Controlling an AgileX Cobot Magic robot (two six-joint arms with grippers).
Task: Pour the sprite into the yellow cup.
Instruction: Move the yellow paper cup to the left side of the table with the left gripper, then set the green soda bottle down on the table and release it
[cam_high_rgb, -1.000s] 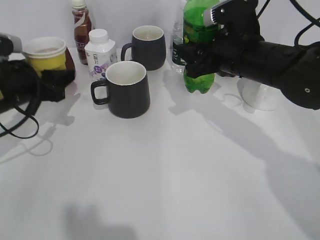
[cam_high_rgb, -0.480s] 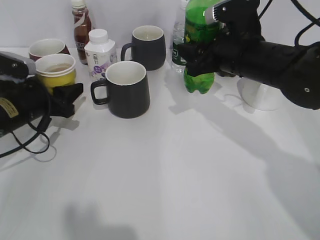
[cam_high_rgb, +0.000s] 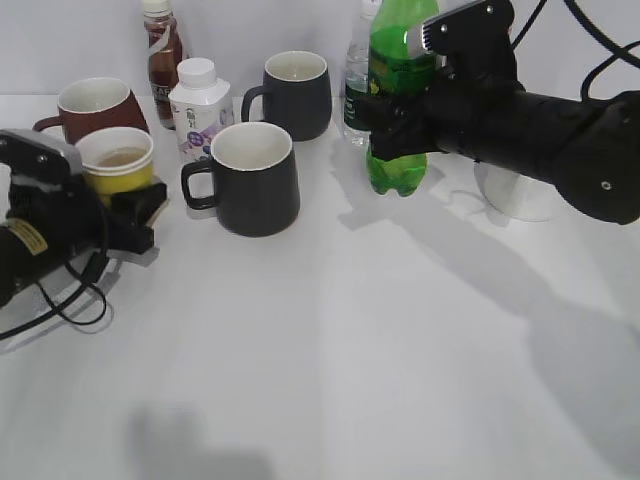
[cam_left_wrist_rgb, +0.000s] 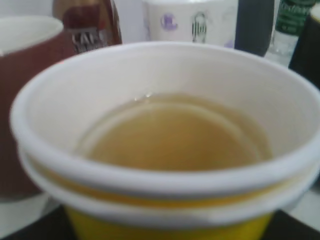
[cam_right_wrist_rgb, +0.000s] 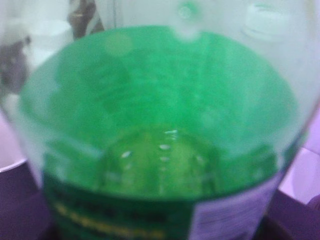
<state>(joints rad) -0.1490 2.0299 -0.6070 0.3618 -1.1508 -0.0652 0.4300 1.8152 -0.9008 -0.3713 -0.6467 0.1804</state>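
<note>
The sprite (cam_high_rgb: 397, 100) is a tall green bottle at the back right. My right gripper (cam_high_rgb: 392, 112) is shut on its middle and holds it upright, its base near the table. In the right wrist view the green bottle (cam_right_wrist_rgb: 160, 130) fills the frame. The yellow cup (cam_high_rgb: 118, 165) is at the left, held by my left gripper (cam_high_rgb: 128, 205), which is shut on its lower part. In the left wrist view the yellow cup (cam_left_wrist_rgb: 165, 125) fills the frame, with its white interior holding a yellowish drink.
A dark mug (cam_high_rgb: 250, 178) stands beside the cup and another dark mug (cam_high_rgb: 295, 92) behind it. A dark red mug (cam_high_rgb: 95, 105), a white milk bottle (cam_high_rgb: 200, 105), a brown drink bottle (cam_high_rgb: 163, 55), a clear water bottle (cam_high_rgb: 355, 85) and a white cup (cam_high_rgb: 515, 190) stand around.
My left gripper has carried the yellow cup down and forward, away from the dark red mug. My right gripper has shifted the sprite slightly.
</note>
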